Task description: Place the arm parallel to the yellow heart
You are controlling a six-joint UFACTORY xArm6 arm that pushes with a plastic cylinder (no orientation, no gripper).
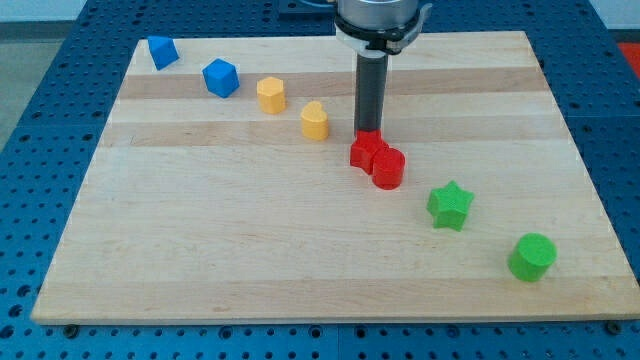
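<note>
We have a single view, raised and angled down from the front of the worktop [200, 270], far enough back to take in the whole wooden board and blue perforated surround, the arm's upper part cut off at the view's top

Yellow heart [315, 120]: small, chunky, pale yellow, standing flat on the wooden surface [250, 240] in the upper middle, lobes toward the view's top. Untouched, well clear of neighbours. My tip [370, 134] just to its right, at about the same height in the view, a narrow gap between.
</note>
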